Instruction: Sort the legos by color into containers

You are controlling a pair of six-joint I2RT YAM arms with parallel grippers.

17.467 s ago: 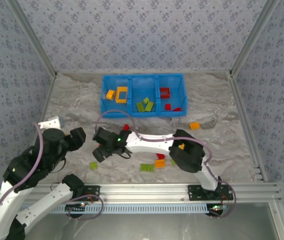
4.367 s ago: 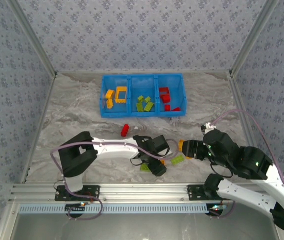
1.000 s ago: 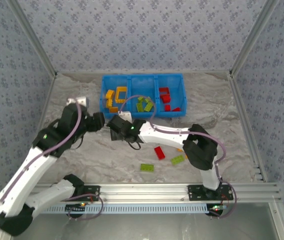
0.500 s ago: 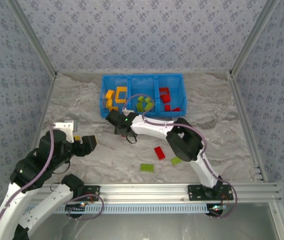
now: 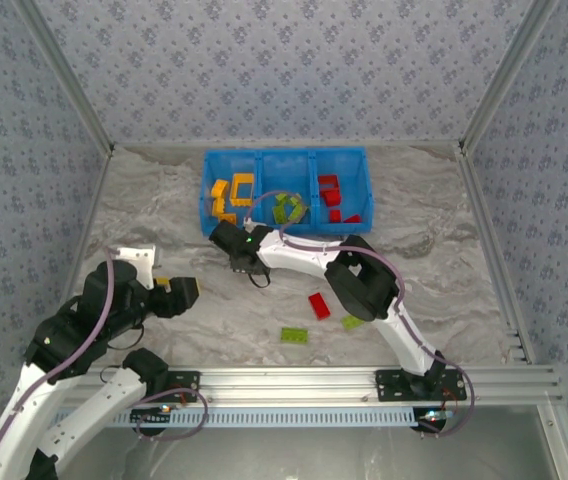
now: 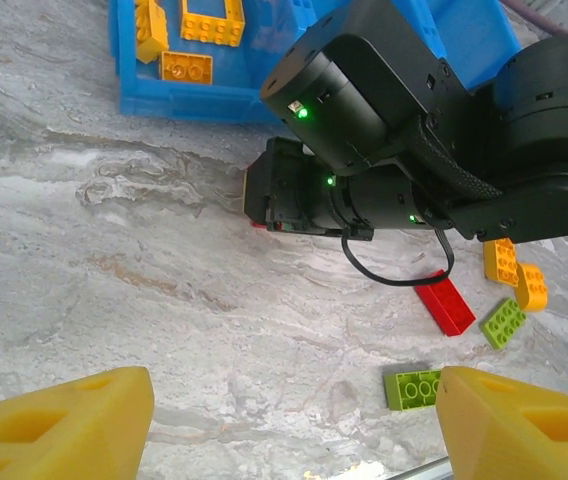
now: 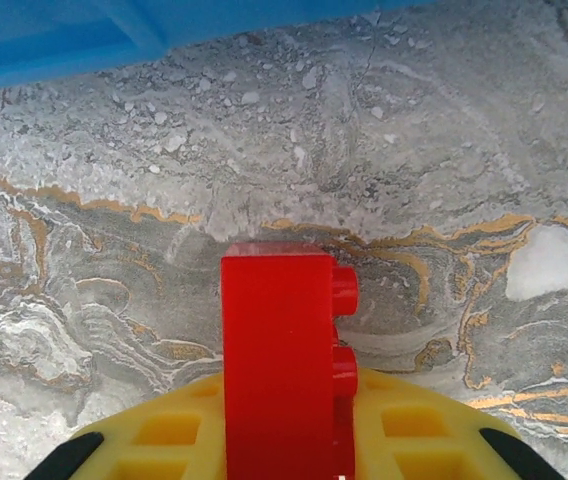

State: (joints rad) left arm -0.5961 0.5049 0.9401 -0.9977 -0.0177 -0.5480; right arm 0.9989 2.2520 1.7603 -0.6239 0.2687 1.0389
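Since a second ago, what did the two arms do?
The left arm moved down a little, left jaws open and empty. The right jaws closed on a red brick in front of the blue bin. The bin, the other red brick and the green brick stayed put.

**Operator A:** Top view. I read the left arm (image 5: 69,340) as folded at the near left, elbow high, with the left gripper (image 5: 186,291) pointing right.

**Operator B:** And its fingers (image 6: 54,420)?

**Operator A:** Spread wide, with nothing between them.

**Operator B:** I have the right arm (image 5: 304,258) bent at the centre, forearm reaching left. The right gripper (image 5: 239,262) is pitched down, its pads closed against both sides of a red brick (image 7: 279,340).
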